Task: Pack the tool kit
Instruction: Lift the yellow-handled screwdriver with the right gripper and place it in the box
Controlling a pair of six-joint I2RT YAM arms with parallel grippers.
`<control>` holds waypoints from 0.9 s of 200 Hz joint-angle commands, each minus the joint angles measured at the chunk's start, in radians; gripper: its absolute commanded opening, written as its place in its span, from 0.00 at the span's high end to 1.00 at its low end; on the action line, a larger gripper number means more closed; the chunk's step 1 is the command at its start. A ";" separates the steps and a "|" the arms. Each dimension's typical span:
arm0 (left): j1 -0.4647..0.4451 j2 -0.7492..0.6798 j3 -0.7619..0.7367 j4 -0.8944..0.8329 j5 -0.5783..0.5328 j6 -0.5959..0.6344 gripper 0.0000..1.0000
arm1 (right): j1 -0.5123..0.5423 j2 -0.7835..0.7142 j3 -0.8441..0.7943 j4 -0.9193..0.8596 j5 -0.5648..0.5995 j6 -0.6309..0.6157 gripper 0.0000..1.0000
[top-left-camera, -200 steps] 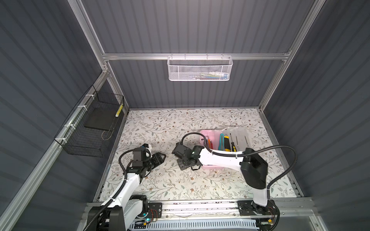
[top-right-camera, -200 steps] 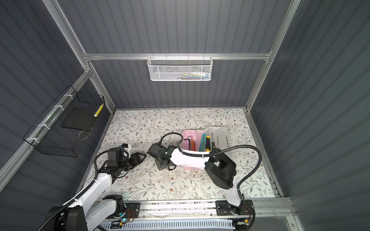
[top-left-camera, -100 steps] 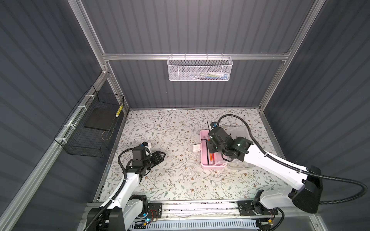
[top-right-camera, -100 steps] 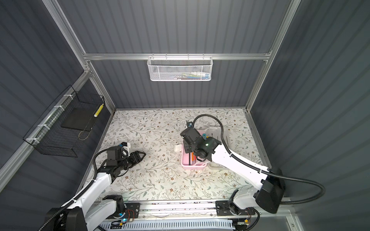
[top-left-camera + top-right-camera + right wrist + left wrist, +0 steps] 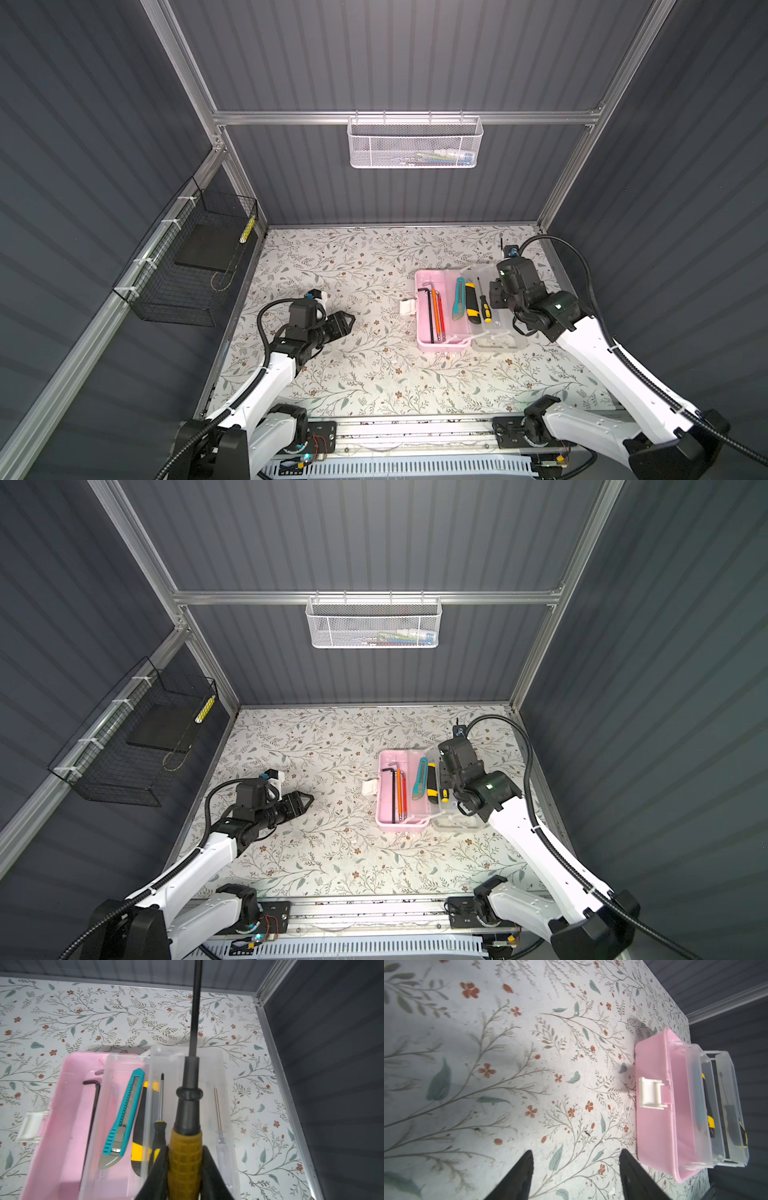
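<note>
Currently, the right tool (image 5: 185, 1159) is clamped on a yellow-handled screwdriver (image 5: 188, 1105) held over the open pink box (image 5: 62, 1126) on the tabletop (image 5: 124, 1022), where lowering and release into the clear tray (image 5: 209, 1068) seem called for; the left tool (image 5: 575, 1167) is parted, empty.

the worktop (image 5: 353, 374) is showing a pale print of grey-green leaves and small rust-red flowers. the box (image 5: 420, 320) is glowing pink, its latch (image 5: 408, 307) showing white and its lid (image 5: 216, 1068) frosted clear. inside, a utility knife (image 5: 458, 299) is showing teal, a second knife (image 5: 471, 307) yellow and black. the screwdriver (image 5: 185, 1157) is wearing a mustard, grid-textured grip.
</note>
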State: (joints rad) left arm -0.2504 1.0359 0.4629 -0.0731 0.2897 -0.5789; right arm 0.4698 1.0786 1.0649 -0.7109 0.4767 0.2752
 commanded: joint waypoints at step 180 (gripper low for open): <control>-0.059 0.118 0.071 0.038 -0.051 0.012 0.34 | -0.104 0.071 -0.200 -0.014 -0.045 0.151 0.98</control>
State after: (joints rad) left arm -0.3008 1.1412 0.5079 -0.0429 0.2459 -0.5789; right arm 0.3687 1.1553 0.8803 -0.7067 0.4385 0.3859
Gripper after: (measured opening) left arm 0.664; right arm 0.230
